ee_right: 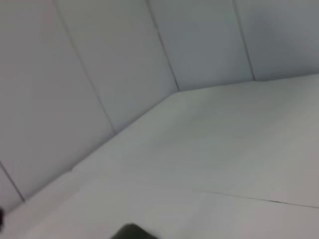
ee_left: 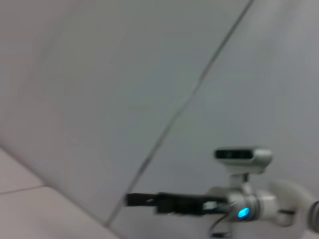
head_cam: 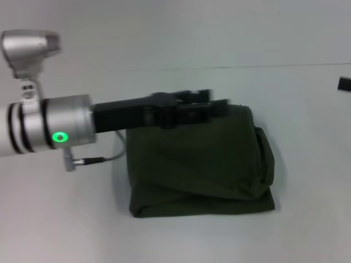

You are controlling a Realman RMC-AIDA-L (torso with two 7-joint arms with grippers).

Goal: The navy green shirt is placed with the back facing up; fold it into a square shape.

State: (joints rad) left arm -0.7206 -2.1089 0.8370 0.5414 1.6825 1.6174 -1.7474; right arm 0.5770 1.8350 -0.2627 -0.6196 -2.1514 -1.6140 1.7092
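The navy green shirt (head_cam: pixel 203 161) lies on the white table, folded into a rough square with its plain side up and creased layers along its near and right edges. My left arm reaches in from the left, and the left gripper (head_cam: pixel 213 99) hovers over the shirt's far edge. Its two black fingers stand wide apart with nothing between them. The right gripper (head_cam: pixel 344 84) shows only as a dark tip at the right edge of the head view. In the left wrist view the right gripper (ee_left: pixel 130 199) appears farther off as a thin black bar, away from the shirt.
The white table (head_cam: pixel 66 219) stretches around the shirt on all sides. A seam (head_cam: pixel 219 67) in the surface runs across behind the shirt. A grey cable (head_cam: pixel 104 159) hangs from my left wrist near the shirt's left edge.
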